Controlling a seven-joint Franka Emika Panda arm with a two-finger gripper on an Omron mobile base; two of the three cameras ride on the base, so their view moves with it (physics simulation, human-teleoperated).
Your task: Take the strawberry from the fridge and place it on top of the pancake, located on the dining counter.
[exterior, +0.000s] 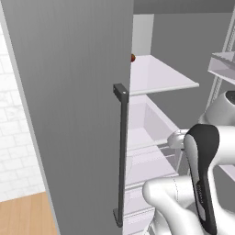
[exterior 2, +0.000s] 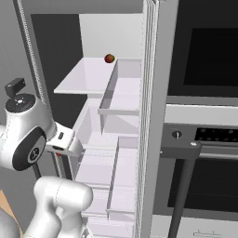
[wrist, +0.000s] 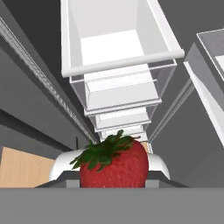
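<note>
One Berry Seen at the Tool, Fridge Stood Open

Two base views and one hand view were examined in turn. From the left base view, the fridge (exterior: 69, 114) was seen with its grey door swung wide, the dark bar handle (exterior: 121, 156) facing the camera, and white shelves and clear drawers (exterior: 147, 137) exposed behind it. A small dark red round fruit (exterior: 133, 58) was noted at the edge of the upper shelf; it was judged not to be the berry wanted.

From the right base view, the same round fruit (exterior 2: 109, 58) was seen resting on the upper shelf (exterior 2: 88, 76), with the arm in front of the fridge, its hand outside the shelves. An oven (exterior 2: 204, 139) was seen just beside the fridge.

From the hand view, the strawberry (wrist: 114, 164) was seen large and close at the tool, its green leaves uppermost, with the stacked drawers (wrist: 118, 57) beyond. The fingertips were hidden, so a grip was judged likely, yet whether the tool was clamped on the berry could not be told.

The retrieval step was judged to be in hand. A careful withdrawal clear of the drawers and door would be called for next, followed by a drive to the dining bench and pancake.
</note>
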